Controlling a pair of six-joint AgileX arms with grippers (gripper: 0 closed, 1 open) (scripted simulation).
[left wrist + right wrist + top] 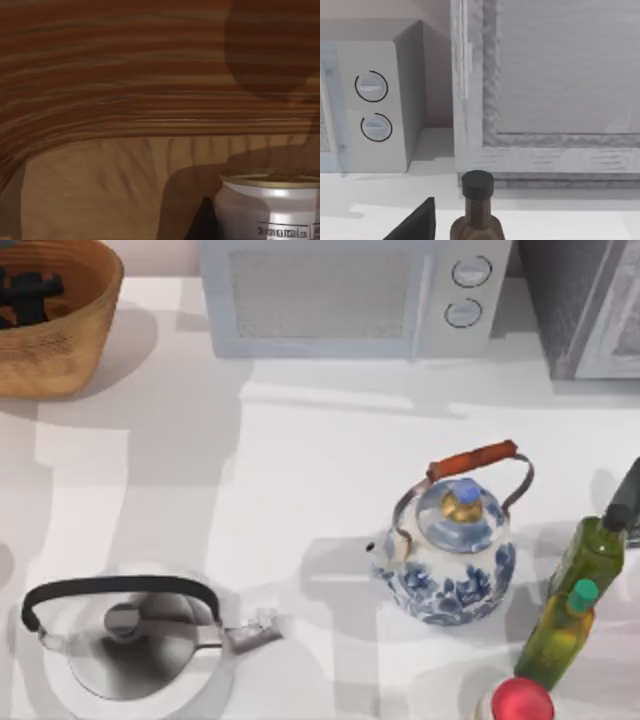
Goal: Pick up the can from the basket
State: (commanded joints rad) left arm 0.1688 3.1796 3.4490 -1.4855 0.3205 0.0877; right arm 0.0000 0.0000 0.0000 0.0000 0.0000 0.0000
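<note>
- Bench (300, 470): white top, broad soft shadows across it; pale wall strip behind the appliances.
- Rear of bench: white microwave (350, 295) w/ two round knobs at its right end; a second grey appliance (585, 305) at far right rear corner.
- Basket (55, 325): woven wicker, far left rear corner, partly cut by frame edge. Dark shape inside it in top view is the left gripper (30, 295), reaching down into the basket; fingers' state: cannot tell.
- Steel kettle (125, 635): front left, black hoop handle, spout toward the right.
- Blue-white porcelain kettle (450, 555): right of centre, orange-wrapped wire handle, gold knob on lid.
- Front right cluster: tall olive oil bottle (590, 550) w/ black cap; smaller yellow-green bottle (555, 630) w/ green cap just in front of it; white container w/ red top (518, 702) at the front edge.
- Left wrist view adds: basket interior, ribbed orange-brown wall over a tan floor; can (272, 207) standing upright on that floor, silvery body, gold rim, printed label band; dark gripper part just beside it.
- Right wrist view adds: microwave knobs side-on, grey appliance door close up, black-capped bottle neck, dark wedge of the right gripper (417, 222) near it; open/closed: cannot tell.
</note>
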